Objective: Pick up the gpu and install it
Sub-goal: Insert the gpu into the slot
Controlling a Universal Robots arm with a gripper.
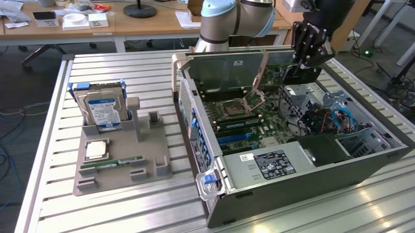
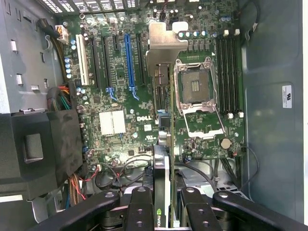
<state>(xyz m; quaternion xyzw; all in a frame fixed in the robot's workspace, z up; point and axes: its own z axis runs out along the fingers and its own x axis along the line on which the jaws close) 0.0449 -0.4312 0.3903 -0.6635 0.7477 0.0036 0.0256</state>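
My gripper [image 1: 304, 60] hangs over the far right part of the open computer case [image 1: 363, 160], shut on the gpu [image 1: 300, 76], a dark card held on edge above the motherboard [image 1: 259, 111]. In the wrist view the gpu [image 2: 162, 163] runs edge-on out from between the black fingers [image 2: 142, 207], and its silver bracket [image 2: 163, 43] is at the far end. It floats over the motherboard [image 2: 120, 96], between the long blue slot [image 2: 129, 57] and the CPU socket [image 2: 197, 89], apart from both.
A grey fixture [image 1: 123, 155] on the slatted table at the exterior view's left holds a hard drive [image 1: 104, 109], a CPU [image 1: 96, 149] and a RAM stick [image 1: 120, 161]. Inside the case are a black shroud [image 2: 38, 144] and cable bundles [image 2: 96, 178]. Desks stand behind.
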